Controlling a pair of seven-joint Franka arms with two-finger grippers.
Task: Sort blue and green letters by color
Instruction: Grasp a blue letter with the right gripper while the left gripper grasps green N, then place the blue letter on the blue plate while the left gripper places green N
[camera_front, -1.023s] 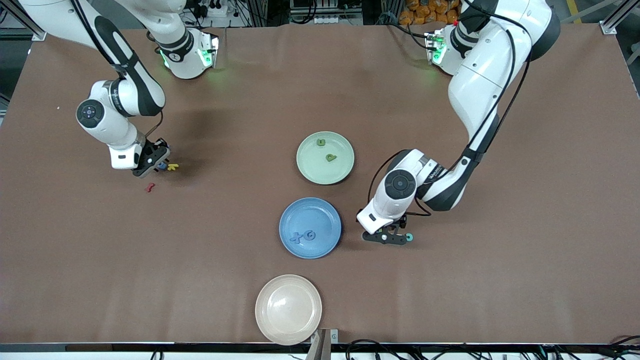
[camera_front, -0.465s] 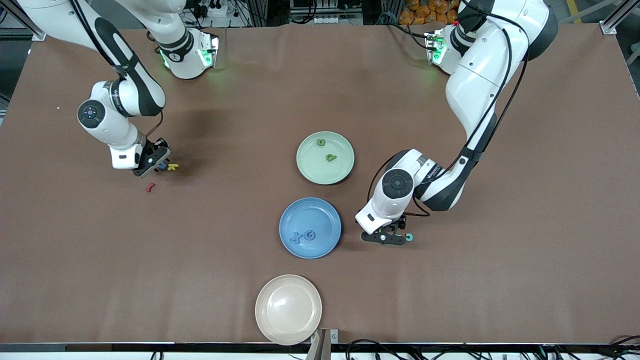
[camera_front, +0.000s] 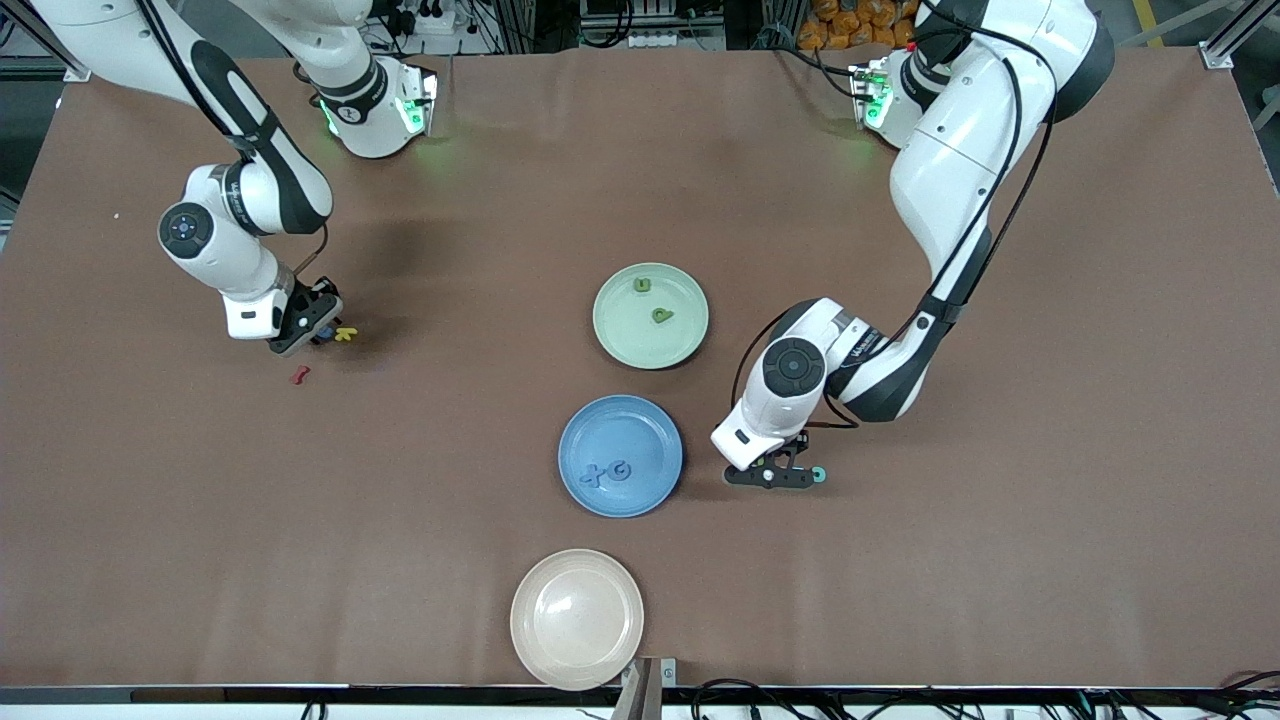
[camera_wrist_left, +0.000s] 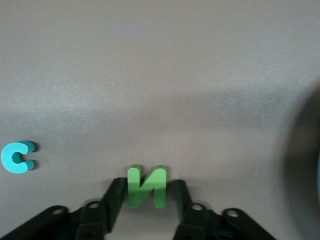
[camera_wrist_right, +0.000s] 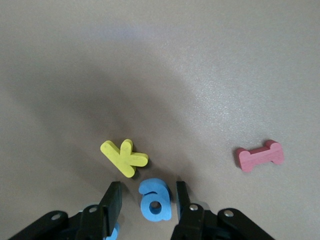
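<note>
Front view, blue plate (camera_front: 640, 425): my landmark, near the middle of the table; two blue letters (camera_front: 607, 473) lie in it.
Front view, green plate (camera_front: 625, 335): just farther from the front camera than the blue plate; two green letters (camera_front: 661, 315) lie in it.
Front view, cream plate (camera_front: 577, 619): nearer the front camera than the blue plate.
Front view, my left gripper (camera_front: 768, 476): down at the table beside the blue plate, toward my left arm's end; a small teal letter (camera_front: 819, 474) lies just beside it.
Front view, my right gripper (camera_front: 318, 337): low at the table, well apart from the blue plate, toward my right arm's end; a yellow K (camera_front: 345, 334) is just beside it and a red piece (camera_front: 299, 376) is near.
Left wrist view, my left gripper (camera_wrist_left: 146, 192): fingers (camera_wrist_left: 114, 196) closing on both sides of a green N (camera_wrist_left: 146, 185), not yet gripping it on the table; the teal letter (camera_wrist_left: 18, 156) lies apart.
Right wrist view, my right gripper (camera_wrist_right: 146, 201): fingers (camera_wrist_right: 112, 201) flank a blue a (camera_wrist_right: 155, 199) with slim gaps visible; whether I grip it, I cannot tell. The yellow K (camera_wrist_right: 123, 156) nearly touches the a; the red piece (camera_wrist_right: 259, 155) lies apart.
</note>
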